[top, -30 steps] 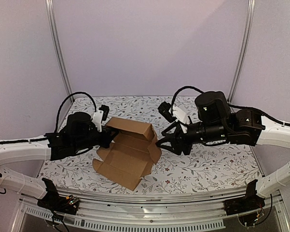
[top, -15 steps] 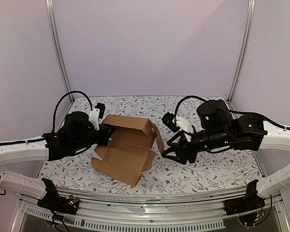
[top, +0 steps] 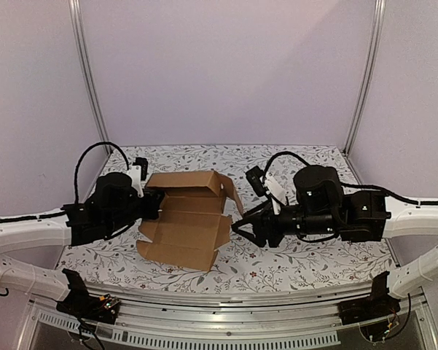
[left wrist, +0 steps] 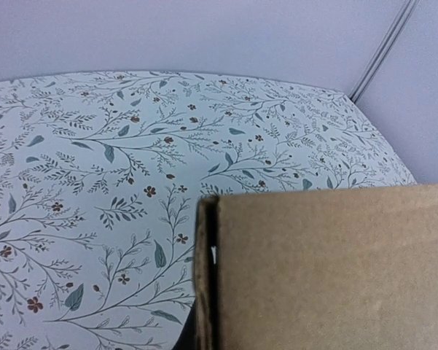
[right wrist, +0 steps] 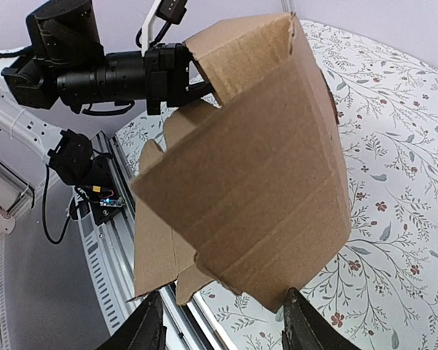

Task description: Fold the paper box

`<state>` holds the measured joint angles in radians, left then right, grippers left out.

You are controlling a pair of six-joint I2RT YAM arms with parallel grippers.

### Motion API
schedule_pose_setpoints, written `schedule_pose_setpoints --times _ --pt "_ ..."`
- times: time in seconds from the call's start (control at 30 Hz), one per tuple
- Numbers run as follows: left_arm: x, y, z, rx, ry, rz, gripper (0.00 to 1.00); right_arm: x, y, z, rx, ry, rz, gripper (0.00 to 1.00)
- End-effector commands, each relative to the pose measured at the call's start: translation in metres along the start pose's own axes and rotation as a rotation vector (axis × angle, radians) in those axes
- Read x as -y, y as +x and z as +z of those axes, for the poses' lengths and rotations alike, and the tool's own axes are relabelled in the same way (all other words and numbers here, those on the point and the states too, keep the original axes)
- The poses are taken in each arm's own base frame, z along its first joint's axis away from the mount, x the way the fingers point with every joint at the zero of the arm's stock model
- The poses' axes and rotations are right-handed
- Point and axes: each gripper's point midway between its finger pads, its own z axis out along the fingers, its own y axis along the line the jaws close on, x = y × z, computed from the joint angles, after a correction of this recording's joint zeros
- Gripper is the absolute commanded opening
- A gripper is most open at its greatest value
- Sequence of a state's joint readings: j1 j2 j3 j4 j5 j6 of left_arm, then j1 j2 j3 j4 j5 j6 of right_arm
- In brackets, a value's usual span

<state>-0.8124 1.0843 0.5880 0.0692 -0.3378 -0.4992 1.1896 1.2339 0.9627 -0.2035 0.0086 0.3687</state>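
Observation:
The paper box point(top: 189, 222) is brown cardboard, part folded, held up above the floral table with its back wall and right flap raised. My left gripper point(top: 157, 203) is shut on the box's left back corner. In the left wrist view the cardboard point(left wrist: 328, 270) fills the lower right and hides the fingers. My right gripper point(top: 240, 223) stands open just right of the box. In the right wrist view the raised cardboard point(right wrist: 255, 182) hangs just beyond my right gripper point(right wrist: 222, 328), with nothing between its fingertips point(right wrist: 297, 321). The left gripper point(right wrist: 193, 76) shows there too, clamped on the box's far flap.
The floral cloth point(top: 299, 255) covers the table. Aluminium posts point(top: 87, 80) rise at the back corners before lilac walls. A metal rail point(top: 226, 321) with the arm bases runs along the near edge. Black cables loop above both wrists.
The box has shifted a little left with the left gripper. The right gripper came off the box's right side, drew back, widened, then returned close to it.

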Motion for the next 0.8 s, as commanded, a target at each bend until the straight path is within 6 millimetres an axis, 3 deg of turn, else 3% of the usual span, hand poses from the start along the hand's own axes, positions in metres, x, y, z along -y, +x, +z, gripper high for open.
schedule_pose_setpoints --times 0.0,0.17,0.77 --pt "-0.015 0.004 -0.004 0.006 -0.069 -0.035 0.0 0.001 -0.013 0.012 0.099 0.04 0.109 0.53" --pt "-0.015 0.004 -0.006 0.01 -0.06 -0.059 0.0 0.016 -0.012 0.022 0.119 0.125 0.171 0.53" --pt "-0.008 -0.002 -0.021 0.025 0.009 -0.123 0.0 0.027 0.006 0.036 0.084 0.187 0.197 0.44"
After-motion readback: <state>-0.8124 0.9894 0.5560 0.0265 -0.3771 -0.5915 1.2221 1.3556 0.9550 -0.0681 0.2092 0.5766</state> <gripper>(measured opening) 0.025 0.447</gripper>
